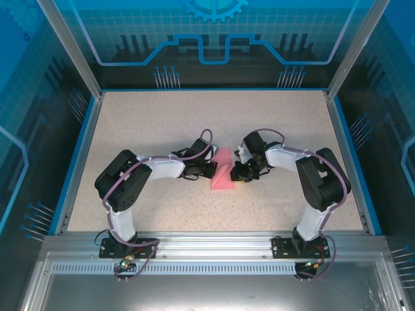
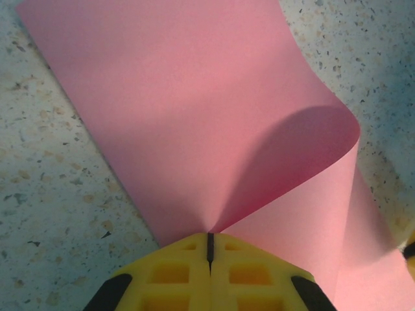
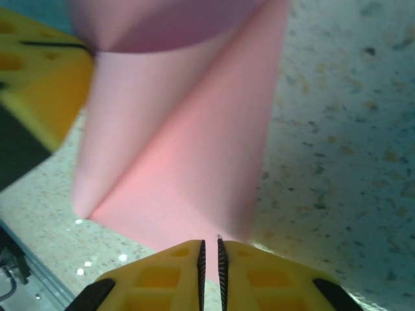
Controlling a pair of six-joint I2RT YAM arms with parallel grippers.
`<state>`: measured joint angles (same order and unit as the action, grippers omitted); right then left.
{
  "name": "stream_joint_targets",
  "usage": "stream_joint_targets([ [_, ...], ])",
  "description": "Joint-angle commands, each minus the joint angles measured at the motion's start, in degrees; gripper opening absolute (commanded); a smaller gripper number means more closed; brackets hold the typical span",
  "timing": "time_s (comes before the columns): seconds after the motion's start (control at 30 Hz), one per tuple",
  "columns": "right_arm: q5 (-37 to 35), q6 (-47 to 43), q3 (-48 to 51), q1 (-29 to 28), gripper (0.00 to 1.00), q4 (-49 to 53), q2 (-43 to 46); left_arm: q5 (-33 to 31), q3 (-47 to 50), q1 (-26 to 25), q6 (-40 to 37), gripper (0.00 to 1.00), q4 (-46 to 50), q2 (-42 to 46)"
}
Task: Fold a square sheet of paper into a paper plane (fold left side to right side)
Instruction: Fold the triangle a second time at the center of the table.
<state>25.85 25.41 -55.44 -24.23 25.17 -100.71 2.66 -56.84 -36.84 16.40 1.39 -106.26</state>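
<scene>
Pink square sheet of paper [image 1: 222,180] curled over itself, mid-table.

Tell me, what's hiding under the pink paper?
The pink paper rests on the speckled table, its edge lifted where the left gripper pinches it. Table shows all round it; what lies beneath the flat part is covered.

Overhead, the left arm [image 1: 193,166] and right arm [image 1: 251,163] hide the side edges of the square sheet of paper [image 1: 222,176]; the left fingers [image 3: 39,84] beside it are blurred and cropped.
</scene>
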Motion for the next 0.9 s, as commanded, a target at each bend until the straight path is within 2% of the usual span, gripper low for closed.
stream_joint_targets([
  [0.0,4.6,0.6,0.4,0.8,0.16,-3.6,2.6,1.3,1.3,0.5,-0.1,0.00,0.1,-1.3],
  [0.17,10.8,4.3,-1.2,0.7,0.16,-10.2,-0.6,1.7,1.2,0.5,-0.1,0.00,0.0,-1.5],
  [0.53,12.0,4.8,-7.1,0.1,0.15,-10.9,-6.9,1.6,1.0,0.3,-0.2,0.00,0.3,-1.9],
  [0.87,10.7,4.1,-8.5,-0.2,0.15,-9.5,-9.9,1.5,0.5,0.1,-0.6,0.00,0.9,-2.2],
])
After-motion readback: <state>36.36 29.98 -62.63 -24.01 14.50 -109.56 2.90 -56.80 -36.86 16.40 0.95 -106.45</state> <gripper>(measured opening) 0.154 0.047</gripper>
